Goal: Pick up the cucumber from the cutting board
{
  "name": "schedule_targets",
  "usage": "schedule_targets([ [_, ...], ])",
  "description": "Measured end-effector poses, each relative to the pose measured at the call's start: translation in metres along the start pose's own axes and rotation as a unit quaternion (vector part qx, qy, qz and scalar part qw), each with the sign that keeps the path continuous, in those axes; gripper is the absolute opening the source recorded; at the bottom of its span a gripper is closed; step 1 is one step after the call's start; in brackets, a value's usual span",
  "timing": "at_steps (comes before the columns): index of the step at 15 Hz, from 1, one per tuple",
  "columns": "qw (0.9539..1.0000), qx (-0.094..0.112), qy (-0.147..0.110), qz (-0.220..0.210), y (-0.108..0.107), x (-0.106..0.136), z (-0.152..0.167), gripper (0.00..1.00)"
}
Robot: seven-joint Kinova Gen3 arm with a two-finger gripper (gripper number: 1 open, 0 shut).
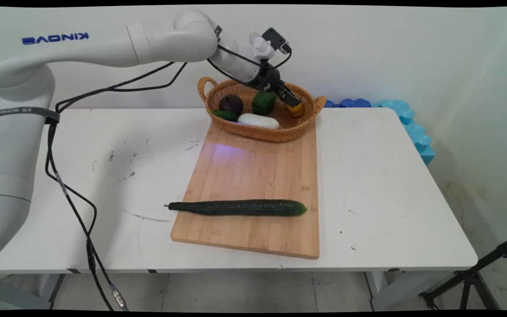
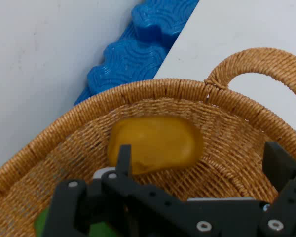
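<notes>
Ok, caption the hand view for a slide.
Open gripper poised over a yellow vegetable inside the wicker basket.

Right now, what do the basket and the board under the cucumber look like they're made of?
The basket looks like woven wicker or rattan: tan, matte strands coiled around rim and handles. The board under the cucumber looks like pale wood, smooth, with visible glued strips and grain; possibly bamboo.

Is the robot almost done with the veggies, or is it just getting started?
Hard to say. One long dark green cucumber already lies on the wooden cutting board. Right now the open black gripper reaches into the woven wicker basket, over a yellow-orange rounded vegetable, holding nothing. The purple, green and white ones remain in the basket.
</notes>
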Motion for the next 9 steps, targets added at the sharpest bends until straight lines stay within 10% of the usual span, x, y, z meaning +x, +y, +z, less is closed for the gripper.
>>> schedule_targets([
  [9, 1.0, -0.004, -0.001, 0.007, 0.005, -0.002, -0.029, 1.0],
])
